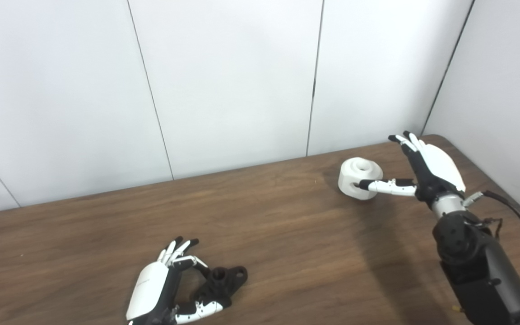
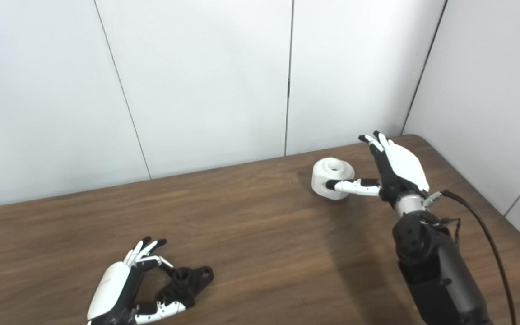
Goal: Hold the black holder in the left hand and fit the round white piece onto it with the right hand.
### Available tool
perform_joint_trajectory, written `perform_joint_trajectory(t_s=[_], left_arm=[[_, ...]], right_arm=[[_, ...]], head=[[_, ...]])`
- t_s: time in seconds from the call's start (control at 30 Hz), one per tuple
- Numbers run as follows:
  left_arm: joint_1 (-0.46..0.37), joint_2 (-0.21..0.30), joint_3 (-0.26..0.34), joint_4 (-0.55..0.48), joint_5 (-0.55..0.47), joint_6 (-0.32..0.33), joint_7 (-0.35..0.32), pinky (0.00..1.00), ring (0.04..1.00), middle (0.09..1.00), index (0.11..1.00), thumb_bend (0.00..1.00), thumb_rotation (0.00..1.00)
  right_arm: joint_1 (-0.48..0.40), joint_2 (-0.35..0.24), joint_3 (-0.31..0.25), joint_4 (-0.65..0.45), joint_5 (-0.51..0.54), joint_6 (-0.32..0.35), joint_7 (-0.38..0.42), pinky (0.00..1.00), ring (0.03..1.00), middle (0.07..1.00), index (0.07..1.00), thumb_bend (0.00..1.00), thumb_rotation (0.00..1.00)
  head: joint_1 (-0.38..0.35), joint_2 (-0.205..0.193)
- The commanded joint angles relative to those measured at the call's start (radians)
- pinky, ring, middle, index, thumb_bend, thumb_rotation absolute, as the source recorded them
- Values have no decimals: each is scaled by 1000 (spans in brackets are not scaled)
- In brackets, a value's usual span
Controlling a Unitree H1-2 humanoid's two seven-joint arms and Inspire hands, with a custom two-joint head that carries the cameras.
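Note:
The black holder lies on the brown table near the front left. My left hand is part shut around it from its left, fingers spread above it and the thumb reaching under its near side, closed on it with thumb and index finger. The round white piece, a short cylinder with a hole in its top, sits at the back right. My right hand is open just right of the piece. Its fingers point up and back. Its thumb lies across the piece's near side.
White wall panels stand close behind the table's back edge and along its right side. A black cable runs from my right wrist toward the right edge. The rounded back right corner of the table lies just behind my right hand.

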Motion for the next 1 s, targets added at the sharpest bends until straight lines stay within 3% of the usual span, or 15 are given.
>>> perform_joint_trajectory(t_s=[0.0,0.33,0.57,0.97], left_arm=[[15,20,0,36,16,-29,12,1000,1000,906,481,519,41],[9,27,16,40,1,-47,2,1000,1000,902,481,519,40],[7,28,26,43,-15,-62,-10,1000,1000,910,481,518,39],[11,28,28,42,-19,-63,-15,1000,1000,910,481,518,39]], right_arm=[[-51,-1,-22,-40,-44,3,28,1000,1000,1000,911,1000,629],[-109,37,-42,15,-138,3,125,1000,1000,1000,906,1000,590],[-160,91,-93,21,-284,3,239,1000,1000,1000,885,1000,563],[-230,103,-135,101,-432,3,359,1000,1000,1000,872,1000,529]], head=[[-2,1],[-69,-13],[-93,-22],[-104,-27]])
